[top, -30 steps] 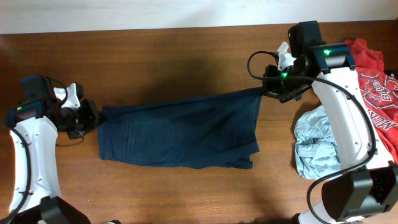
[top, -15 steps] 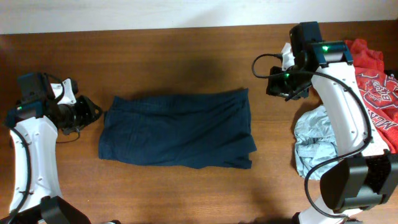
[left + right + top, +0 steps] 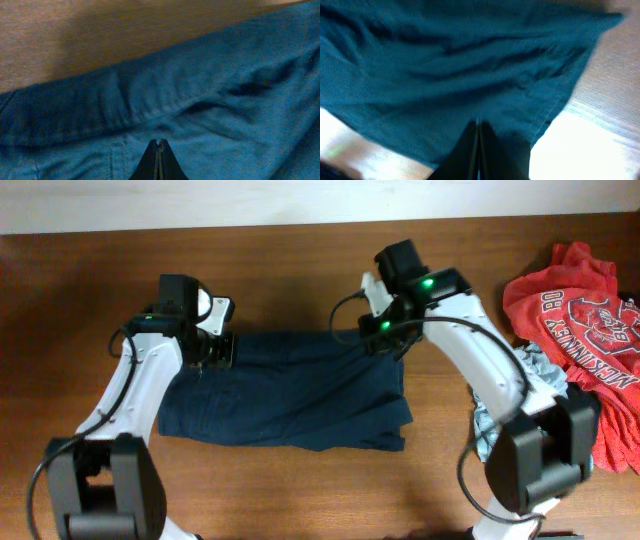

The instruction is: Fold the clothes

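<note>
The dark navy clothes (image 3: 290,395) lie flat at the middle of the wooden table, wider than tall, with a ragged fold at the lower right. My left gripper (image 3: 222,350) is over its upper left edge. In the left wrist view the jaws (image 3: 159,142) are shut tip to tip over the creased fabric (image 3: 200,85) near its hem. My right gripper (image 3: 380,340) is over the upper right edge. In the right wrist view the jaws (image 3: 478,122) are shut over the blue cloth (image 3: 445,65). I see no cloth between either pair of tips.
A red printed shirt (image 3: 580,310) lies crumpled at the right edge of the table. A pale grey-blue garment (image 3: 487,430) lies below it, partly hidden by the right arm. Bare wood (image 3: 300,270) runs behind the navy cloth.
A second ago both grippers held the cloth stretched. It then dropped flat, and both arms swung inward from the table's ends to its upper edge.
</note>
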`<move>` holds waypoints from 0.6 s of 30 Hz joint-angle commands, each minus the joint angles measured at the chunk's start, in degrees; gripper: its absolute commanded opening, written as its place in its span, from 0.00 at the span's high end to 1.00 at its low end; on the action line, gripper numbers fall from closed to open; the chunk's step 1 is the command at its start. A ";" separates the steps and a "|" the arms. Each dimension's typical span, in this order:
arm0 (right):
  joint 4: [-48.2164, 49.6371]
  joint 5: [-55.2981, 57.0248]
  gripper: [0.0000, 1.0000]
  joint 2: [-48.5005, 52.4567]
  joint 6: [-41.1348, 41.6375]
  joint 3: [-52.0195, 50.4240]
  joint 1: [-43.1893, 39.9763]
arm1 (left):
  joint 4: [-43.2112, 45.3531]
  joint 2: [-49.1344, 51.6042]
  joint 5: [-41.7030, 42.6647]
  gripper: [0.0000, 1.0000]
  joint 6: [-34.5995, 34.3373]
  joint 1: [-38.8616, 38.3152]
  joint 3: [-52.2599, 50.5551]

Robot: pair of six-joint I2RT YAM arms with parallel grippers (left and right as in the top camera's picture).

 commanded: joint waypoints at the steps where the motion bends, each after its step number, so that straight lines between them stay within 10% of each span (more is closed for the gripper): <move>1: 4.46 -0.81 0.96 3.72 -0.52 -4.09 1.07 | 3.45 3.93 -6.29 1.00 1.38 -0.07 0.46; 18: 17.66 13.75 0.94 11.17 -0.31 -10.75 -8.46 | 10.25 8.39 -18.71 0.99 -4.74 5.53 0.46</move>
